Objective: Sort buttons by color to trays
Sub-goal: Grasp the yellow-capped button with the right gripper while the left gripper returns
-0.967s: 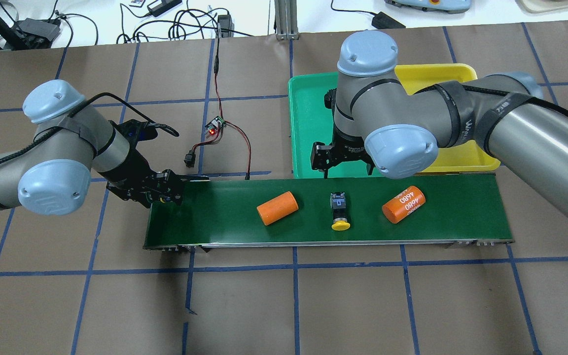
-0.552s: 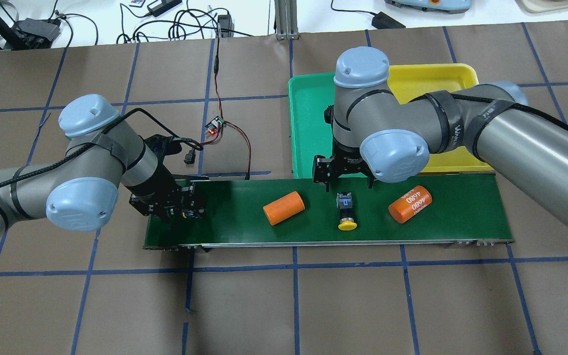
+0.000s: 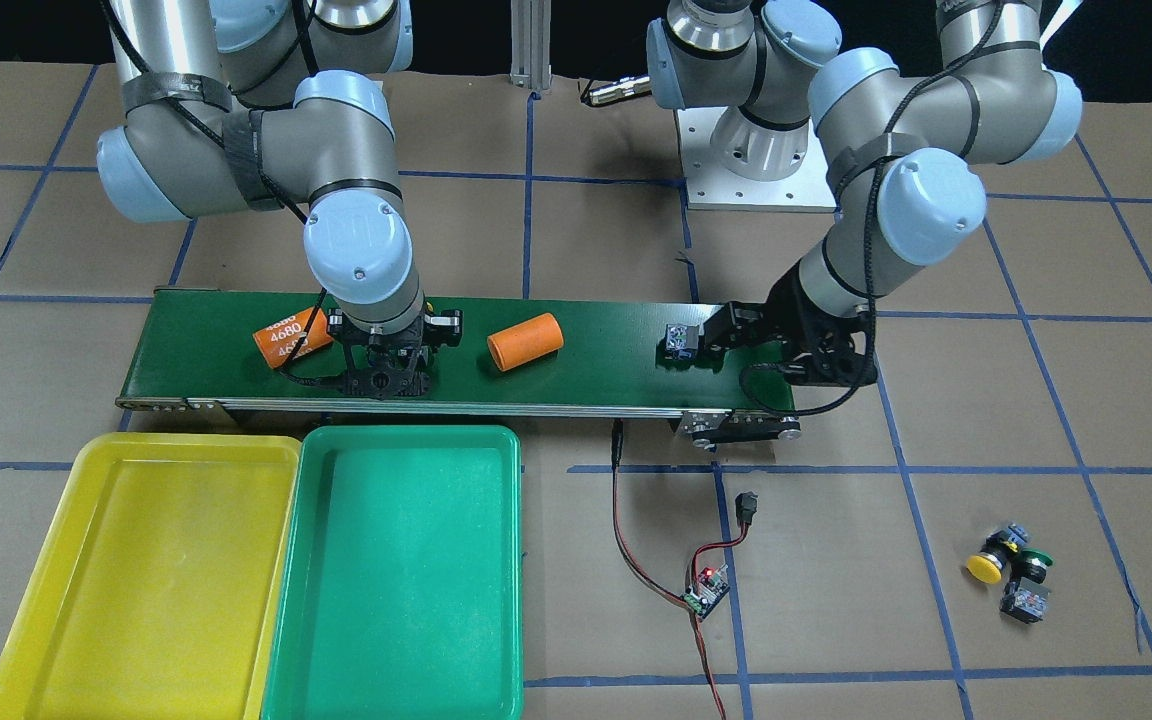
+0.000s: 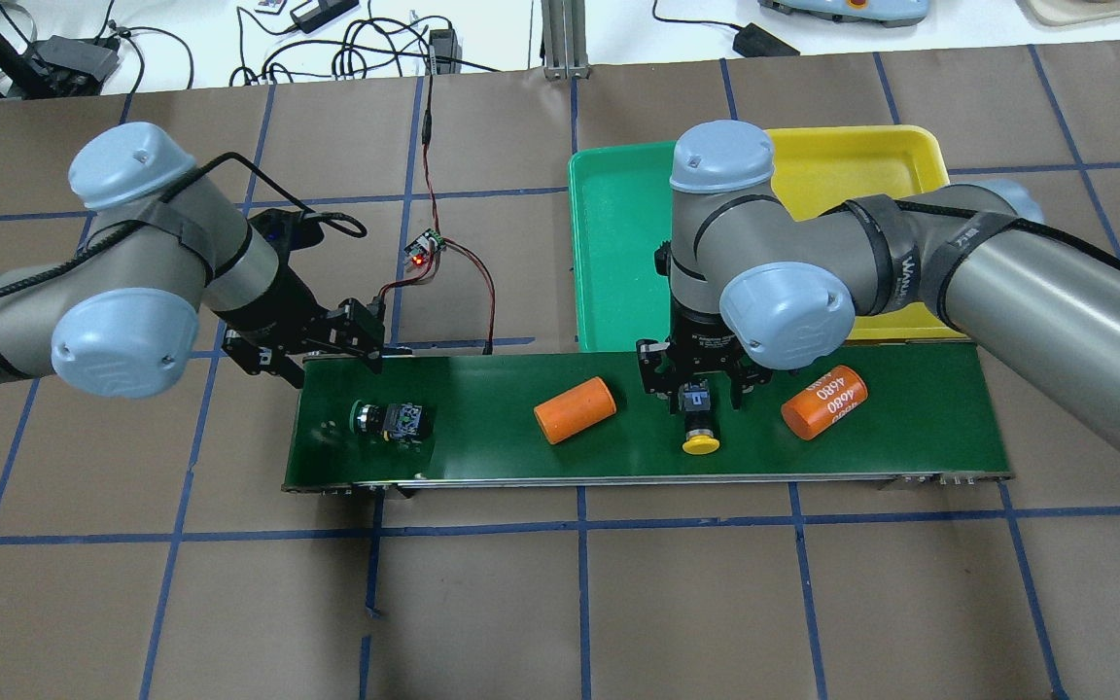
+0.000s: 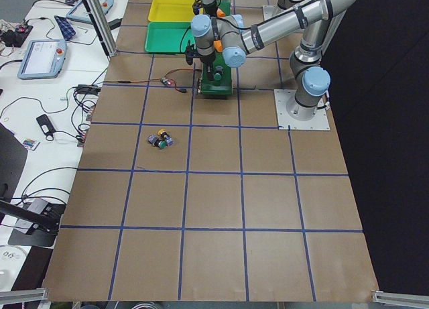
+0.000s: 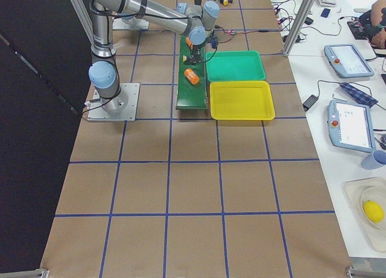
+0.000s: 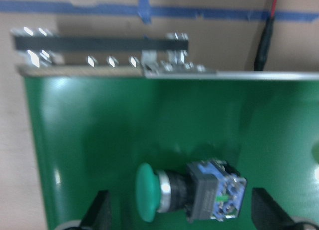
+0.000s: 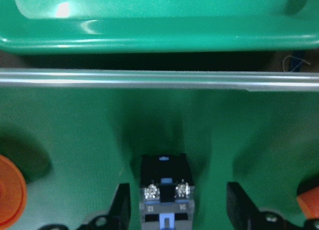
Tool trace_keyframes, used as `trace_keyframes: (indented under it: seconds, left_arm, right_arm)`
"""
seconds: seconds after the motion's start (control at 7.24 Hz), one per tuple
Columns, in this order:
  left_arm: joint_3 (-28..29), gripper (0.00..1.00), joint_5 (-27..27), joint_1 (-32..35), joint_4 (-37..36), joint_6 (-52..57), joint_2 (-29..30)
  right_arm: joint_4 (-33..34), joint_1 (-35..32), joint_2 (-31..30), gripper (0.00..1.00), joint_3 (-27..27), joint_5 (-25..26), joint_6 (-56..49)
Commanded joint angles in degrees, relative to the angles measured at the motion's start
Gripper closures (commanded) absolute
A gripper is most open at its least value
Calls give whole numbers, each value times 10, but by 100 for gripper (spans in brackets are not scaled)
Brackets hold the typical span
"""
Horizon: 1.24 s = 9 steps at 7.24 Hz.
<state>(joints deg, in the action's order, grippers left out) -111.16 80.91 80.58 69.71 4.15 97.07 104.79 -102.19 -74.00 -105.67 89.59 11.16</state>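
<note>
Loose buttons: far out on our left, off the belt, a loose yellow button [image 3: 984,568] and a loose green button [image 3: 1034,562] lie close together on the bench [image 4: 618,603].
Left tool: our left tool [image 4: 356,338] hangs over the far left corner of the belt [image 4: 482,442]. Its fingers are wide apart and hold nothing.
Green button: the green button [image 4: 387,419] lies on its side at the belt's left end, cap toward that end. In the left wrist view it sits between the two fingers and touches neither.
Plain cylinder: a plain orange cylinder [image 4: 575,409] lies mid-belt between the two buttons, apart from both.
Right tool: our right tool [image 4: 694,381] points down at the belt, fingers apart, one on each side of the yellow button's switch block. The right wrist view shows a gap on both sides, so nothing is clamped.
Yellow button: the yellow button [image 4: 700,442] lies on the belt, cap toward our edge and block under the right tool.
Marked cylinder: an orange cylinder marked 4680 [image 4: 823,402] lies just right of the right tool.
Trays: the green tray [image 4: 609,243] and yellow tray [image 4: 861,156] sit side by side beyond the belt, the green one to the left.
</note>
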Motion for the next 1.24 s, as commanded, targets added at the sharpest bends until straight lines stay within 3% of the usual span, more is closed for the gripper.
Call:
trace_keyframes:
  seconds: [0.0, 0.28, 0.55, 0.69, 0.97, 1.1]
  left_arm:
    - [106, 0, 51, -64, 2, 5, 76]
    - [187, 0, 81, -119, -4, 38, 162]
    - [230, 0, 81, -151, -103, 39, 236]
    - [240, 0, 84, -155, -108, 42, 260]
    - [250, 0, 82, -159, -108, 34, 276]
    - [250, 0, 82, -169, -106, 28, 281]
  right_arm:
    - [-3, 7, -3, 100, 5, -4, -1]
    - [-2, 15, -6, 100, 23, 3, -1]
    - [28, 26, 2, 100, 80, 2, -9]
    - [83, 30, 32, 100, 119, 14, -9]
    - [175, 59, 96, 100, 171, 89, -35]
    - [225, 120, 134, 100, 183, 109, -111]
